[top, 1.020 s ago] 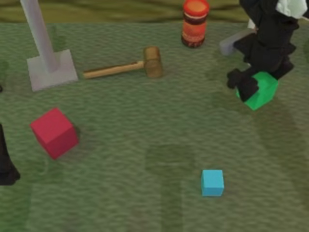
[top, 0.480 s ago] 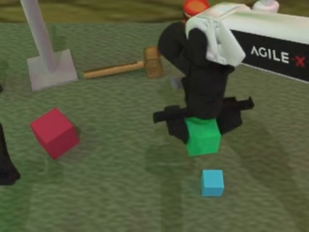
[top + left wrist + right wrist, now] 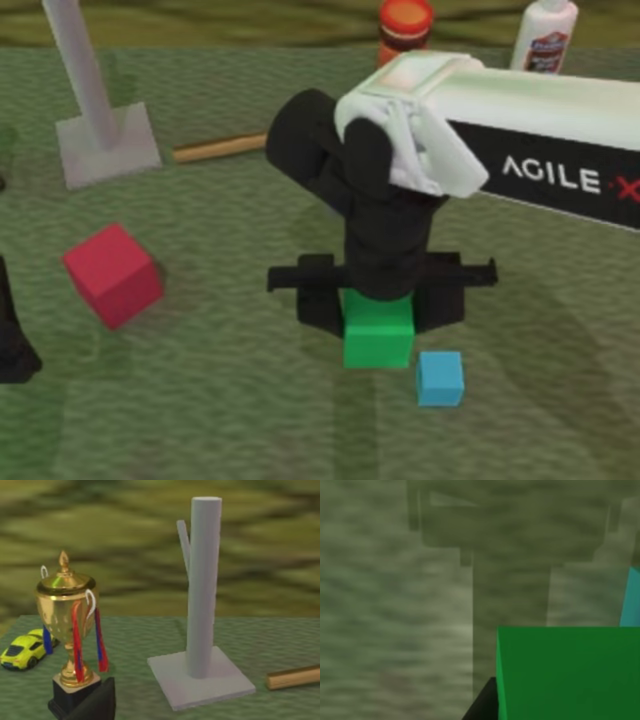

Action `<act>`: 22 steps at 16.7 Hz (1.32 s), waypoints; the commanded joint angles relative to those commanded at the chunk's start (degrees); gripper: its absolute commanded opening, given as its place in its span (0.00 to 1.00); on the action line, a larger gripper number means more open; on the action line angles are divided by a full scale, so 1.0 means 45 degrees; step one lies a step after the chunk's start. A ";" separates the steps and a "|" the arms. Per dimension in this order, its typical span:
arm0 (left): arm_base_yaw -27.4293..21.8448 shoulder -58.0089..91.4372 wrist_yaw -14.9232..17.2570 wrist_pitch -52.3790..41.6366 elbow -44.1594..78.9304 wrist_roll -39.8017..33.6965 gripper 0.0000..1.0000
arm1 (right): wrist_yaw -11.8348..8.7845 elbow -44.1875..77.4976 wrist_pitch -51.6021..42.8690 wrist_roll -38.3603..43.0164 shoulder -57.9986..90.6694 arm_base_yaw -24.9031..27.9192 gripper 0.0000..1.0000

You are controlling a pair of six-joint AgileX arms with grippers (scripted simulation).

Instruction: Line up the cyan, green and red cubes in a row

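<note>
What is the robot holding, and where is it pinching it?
The right gripper holds the green cube, pinching its two opposite sides.

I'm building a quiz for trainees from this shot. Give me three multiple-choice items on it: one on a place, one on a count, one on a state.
1. Where is the green cube relative to the cyan cube in the top view?
A. Just to its left
B. Far to its right
C. Stacked on top of it

2. How many plain single-colour cubes show in the top view?
A. Two
B. Three
C. Five

3. What is the right gripper doing?
A. Hanging open over the red cube
B. Holding the cyan cube
C. Shut on the green cube

Key: 1 A, the green cube sits close by the cyan one's left side. 2 B, green, cyan and red. 3 C, its fingers flank the green cube, which also fills the right wrist view. The left arm is parked at the left edge.
</note>
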 joint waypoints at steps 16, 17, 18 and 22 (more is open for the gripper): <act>0.0000 0.0000 0.0000 0.0000 0.0000 0.0000 1.00 | 0.0009 -0.2138 0.3152 0.0076 0.1015 0.0062 0.00; 0.0000 0.0000 0.0000 0.0000 0.0000 0.0000 1.00 | 0.0009 -0.2138 0.3152 0.0076 0.1015 0.0062 0.00; 0.0000 0.0000 0.0000 0.0000 0.0000 0.0000 1.00 | 0.0009 -0.2138 0.3152 0.0076 0.1015 0.0062 0.08; 0.0000 0.0000 0.0000 0.0000 0.0000 0.0000 1.00 | 0.0009 -0.2138 0.3152 0.0076 0.1015 0.0062 0.38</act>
